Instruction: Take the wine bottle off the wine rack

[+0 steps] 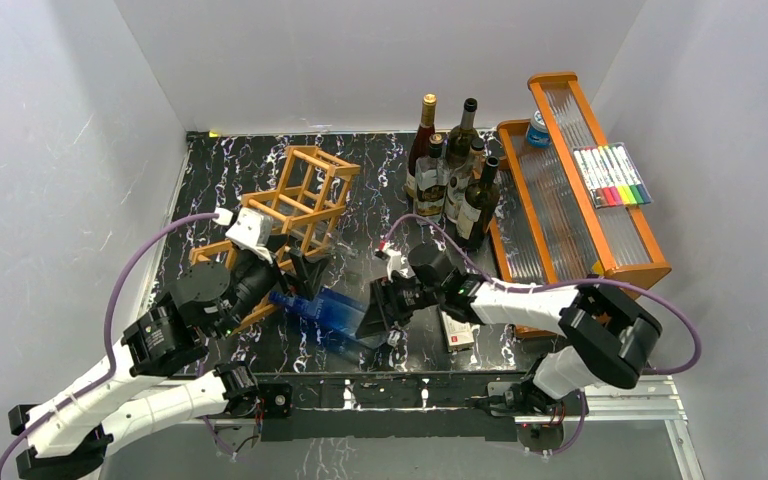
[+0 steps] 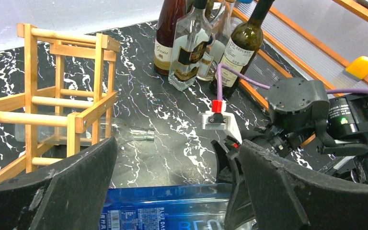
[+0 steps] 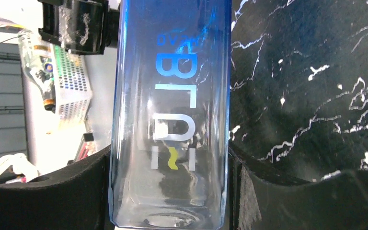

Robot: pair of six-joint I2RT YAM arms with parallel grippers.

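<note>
The blue wine bottle (image 1: 325,312) is out of the wine rack (image 1: 305,200), just in front of it, clamped between the right gripper (image 3: 170,163) fingers. The left gripper (image 2: 177,148) gapes wide and empty, well above it.

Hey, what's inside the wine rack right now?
The far cells of the rack show only table through them. Low down, a clear bottle lies in or behind it; I cannot tell which. The left arm covers the near cells from above.
</note>
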